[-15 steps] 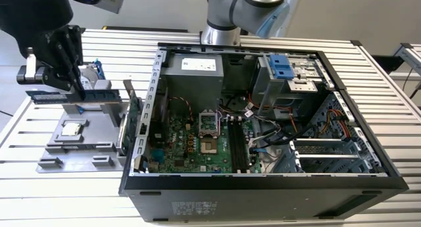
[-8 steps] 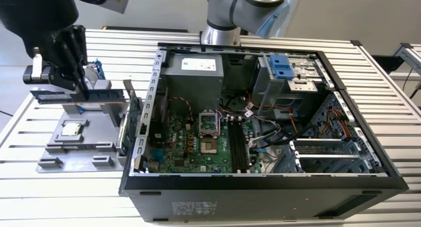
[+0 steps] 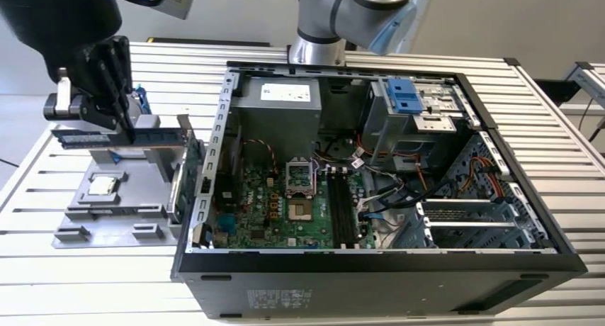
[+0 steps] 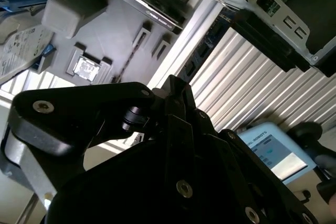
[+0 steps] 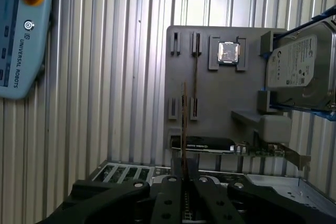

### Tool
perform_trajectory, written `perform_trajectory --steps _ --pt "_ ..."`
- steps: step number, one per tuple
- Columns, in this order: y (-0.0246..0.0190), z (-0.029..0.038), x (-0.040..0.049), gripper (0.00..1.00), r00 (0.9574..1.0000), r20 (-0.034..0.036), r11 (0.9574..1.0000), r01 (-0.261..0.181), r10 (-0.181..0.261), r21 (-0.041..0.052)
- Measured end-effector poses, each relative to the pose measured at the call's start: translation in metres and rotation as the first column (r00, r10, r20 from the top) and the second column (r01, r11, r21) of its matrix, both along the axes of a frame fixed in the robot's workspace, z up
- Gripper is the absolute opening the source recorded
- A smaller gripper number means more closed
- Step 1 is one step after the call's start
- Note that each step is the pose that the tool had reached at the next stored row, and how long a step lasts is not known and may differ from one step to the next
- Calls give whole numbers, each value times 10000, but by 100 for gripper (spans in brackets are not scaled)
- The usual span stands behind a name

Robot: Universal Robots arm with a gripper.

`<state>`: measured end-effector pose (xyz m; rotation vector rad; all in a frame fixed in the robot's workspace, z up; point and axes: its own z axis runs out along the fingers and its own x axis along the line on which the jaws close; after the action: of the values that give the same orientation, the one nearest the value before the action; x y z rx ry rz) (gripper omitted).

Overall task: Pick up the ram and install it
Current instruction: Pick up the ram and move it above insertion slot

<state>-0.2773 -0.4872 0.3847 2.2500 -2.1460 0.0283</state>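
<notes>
The ram (image 3: 151,136) is a long thin stick held level above the grey holder tray (image 3: 113,212) at the exterior view's left. My gripper (image 3: 107,126) is shut on it from above. In the first wrist view the ram (image 5: 184,124) appears edge-on as a thin line running out from between my black fingers (image 5: 170,195), over the tray (image 5: 220,93). The open computer case (image 3: 378,262) lies at the exterior view's right of the tray. Its motherboard's long black memory slots (image 3: 338,207) face up, well apart from the ram.
The tray carries a processor chip (image 5: 229,52), a silver hard drive (image 5: 299,66) in a blue frame, a large expansion card (image 5: 210,144) and another thin stick (image 5: 196,77) on edge in slots. A teach pendant (image 5: 21,35) lies on the slatted table. Cables (image 3: 387,191) crowd the case.
</notes>
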Motion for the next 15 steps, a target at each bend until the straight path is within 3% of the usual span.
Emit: perform_trajectory --steps 15 --pt "12 0 117 0 10000 0 10000 0 0 0"
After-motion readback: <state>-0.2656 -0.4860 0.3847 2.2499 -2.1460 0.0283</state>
